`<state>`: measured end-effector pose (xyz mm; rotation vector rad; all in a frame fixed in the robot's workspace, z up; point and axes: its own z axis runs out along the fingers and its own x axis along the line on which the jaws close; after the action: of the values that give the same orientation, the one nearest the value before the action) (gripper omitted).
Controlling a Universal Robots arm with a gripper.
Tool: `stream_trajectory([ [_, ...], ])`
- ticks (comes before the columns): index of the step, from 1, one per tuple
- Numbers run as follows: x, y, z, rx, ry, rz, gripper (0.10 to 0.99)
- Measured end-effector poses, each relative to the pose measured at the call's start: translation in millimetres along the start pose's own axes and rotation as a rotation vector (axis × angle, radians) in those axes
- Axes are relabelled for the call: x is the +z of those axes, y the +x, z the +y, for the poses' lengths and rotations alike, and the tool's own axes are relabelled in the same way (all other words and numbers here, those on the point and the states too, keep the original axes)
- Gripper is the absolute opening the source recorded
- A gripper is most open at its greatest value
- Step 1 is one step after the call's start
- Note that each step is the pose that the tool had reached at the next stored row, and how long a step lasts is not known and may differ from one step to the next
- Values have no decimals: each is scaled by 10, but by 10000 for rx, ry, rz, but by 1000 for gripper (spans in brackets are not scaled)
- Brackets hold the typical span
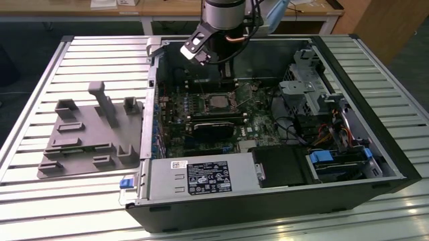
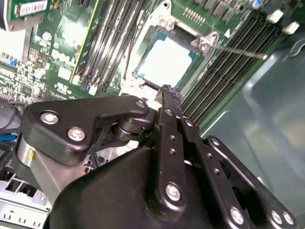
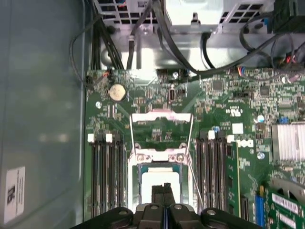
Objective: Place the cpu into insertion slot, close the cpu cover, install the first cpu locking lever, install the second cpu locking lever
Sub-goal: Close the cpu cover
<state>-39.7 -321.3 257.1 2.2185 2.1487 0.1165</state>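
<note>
Over the cpu (image 3: 159, 177) inside the case (image 1: 268, 213) on a slatted table (image 1: 67, 203), end effector (image 3: 163, 187) pressed together

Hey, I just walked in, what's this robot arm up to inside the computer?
The robot arm's black gripper is reaching into the open black computer case. With its fingers closed together and holding nothing, it hangs just over the small pale silver square cpu. The cpu already lies in the square metal-rimmed insertion slot on the green circuit board. The thin silvery cpu cover frame is flipped open, lying back beyond the slot, so it is not yet closed.
</note>
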Motion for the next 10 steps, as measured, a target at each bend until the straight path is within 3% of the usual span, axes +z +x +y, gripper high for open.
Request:
stream_trajectory([
  [10, 25, 8, 283, 0, 14, -1, 102],
])
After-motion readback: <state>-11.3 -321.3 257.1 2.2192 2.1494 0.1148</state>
